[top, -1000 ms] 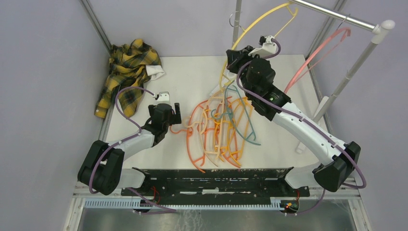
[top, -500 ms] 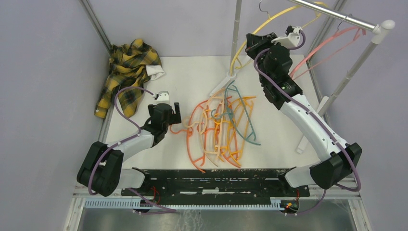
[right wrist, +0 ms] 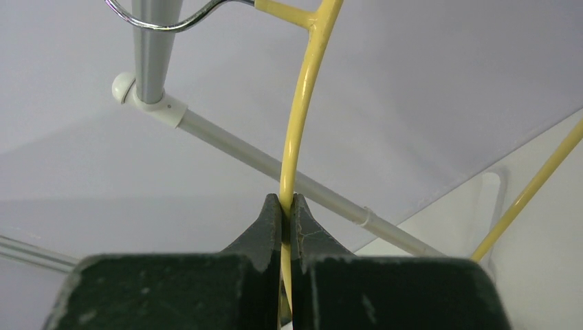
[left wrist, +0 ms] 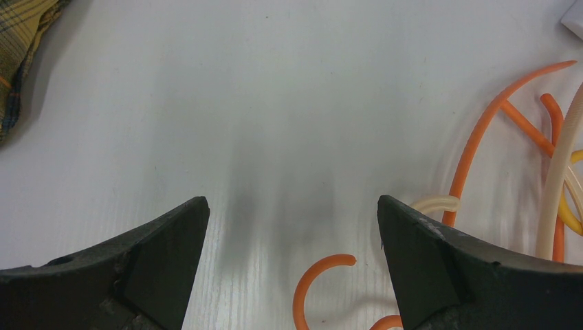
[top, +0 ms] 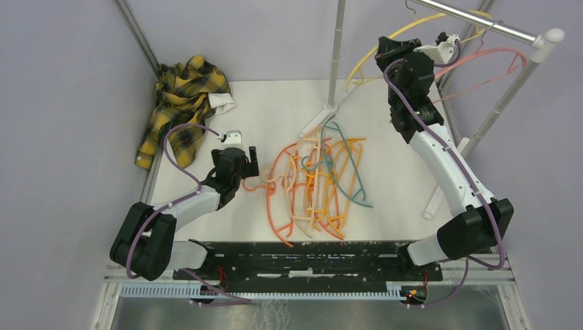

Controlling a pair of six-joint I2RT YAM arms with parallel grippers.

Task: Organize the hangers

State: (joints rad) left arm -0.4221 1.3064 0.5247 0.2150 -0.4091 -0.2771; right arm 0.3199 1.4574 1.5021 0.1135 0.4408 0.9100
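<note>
Leaves most of the hangers heaped on the table, left gripper spread wide and empty just beside the heap. Up by the silver rail, near a pink hanger already hung, pinches the yellow hanger tight in the right gripper; probably mid-hanging. Calls next for seating the wire hook over the rail, then letting go.

Lilac walls, white table, silver rail

Claw spread wide, orange hangers at right
</note>
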